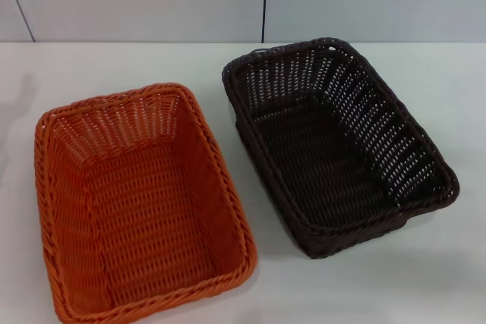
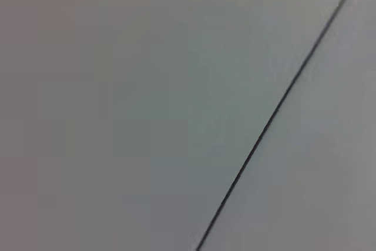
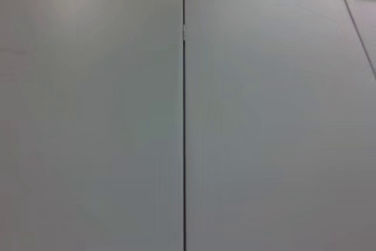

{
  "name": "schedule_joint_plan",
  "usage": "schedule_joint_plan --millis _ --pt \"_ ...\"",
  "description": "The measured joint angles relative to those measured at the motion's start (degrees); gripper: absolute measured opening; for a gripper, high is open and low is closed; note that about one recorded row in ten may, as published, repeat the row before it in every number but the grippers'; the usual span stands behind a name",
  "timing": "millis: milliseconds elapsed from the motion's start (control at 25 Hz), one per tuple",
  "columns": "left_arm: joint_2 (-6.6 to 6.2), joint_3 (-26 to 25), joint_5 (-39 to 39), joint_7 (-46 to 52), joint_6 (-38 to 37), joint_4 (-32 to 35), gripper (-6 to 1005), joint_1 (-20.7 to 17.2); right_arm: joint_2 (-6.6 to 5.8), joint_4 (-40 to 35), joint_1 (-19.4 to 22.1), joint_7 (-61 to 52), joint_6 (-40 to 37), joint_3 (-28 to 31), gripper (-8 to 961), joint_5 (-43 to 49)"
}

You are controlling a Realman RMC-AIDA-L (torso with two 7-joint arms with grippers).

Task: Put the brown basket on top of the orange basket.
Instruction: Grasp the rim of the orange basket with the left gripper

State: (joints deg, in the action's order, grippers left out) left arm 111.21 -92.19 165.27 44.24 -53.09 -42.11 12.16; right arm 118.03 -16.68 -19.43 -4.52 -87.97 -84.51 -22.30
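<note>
Both grippers out of frame, finger state can't be told; orange basket (image 1: pixel 140 206) lower left, brown basket (image 1: pixel 338 146) upper right, apparently just apart on table (image 1: pixel 425 278).

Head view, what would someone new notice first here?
Two empty woven baskets lie side by side on the white table: the orange basket on the robot's left, nearer the camera, and the brown basket to the right, farther back. They do not touch. Neither gripper is in view.

I see the orange basket (image 1: pixel 140 206) on the table (image 1: pixel 425 278), left and nearer me. The brown basket (image 1: pixel 338 146) sits just beside it, right and farther back.
</note>
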Motion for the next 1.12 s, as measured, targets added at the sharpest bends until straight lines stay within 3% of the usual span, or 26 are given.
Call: schedule_joint_plan --millis 160,400,560,600,720,800,1120 --pt "-0.11 0.04 0.03 -1.20 0.11 -0.15 827 -0.20 0.15 -0.22 -0.64 0.00 0.08 0.20 646 -0.03" --pt "-0.39 -0.02 0.20 -13.86 4.59 -0.41 824 -1.61 0.28 -0.35 -2.18 0.26 0.45 0.28 646 -0.03" --pt "-0.16 0.32 0.27 -15.88 6.93 -0.44 823 -2.59 0.24 -0.80 -2.74 0.36 1.92 1.08 646 -0.03" --pt "0.84 -0.02 0.26 -17.08 7.39 -0.52 823 -4.01 0.23 -0.94 -2.71 0.36 2.12 1.27 646 -0.03" --pt "1.34 -0.21 0.25 -17.92 7.26 -0.61 821 -4.71 0.22 -1.23 -1.84 0.32 2.24 1.67 646 -0.03" --pt "2.57 0.00 0.22 -20.97 7.17 -1.39 821 -6.43 0.21 -1.09 -1.00 0.03 2.26 1.85 646 -0.03" --pt "4.97 0.40 0.24 -22.66 6.90 -2.75 818 -9.10 0.26 0.11 0.68 -0.35 1.96 1.88 647 -0.03"
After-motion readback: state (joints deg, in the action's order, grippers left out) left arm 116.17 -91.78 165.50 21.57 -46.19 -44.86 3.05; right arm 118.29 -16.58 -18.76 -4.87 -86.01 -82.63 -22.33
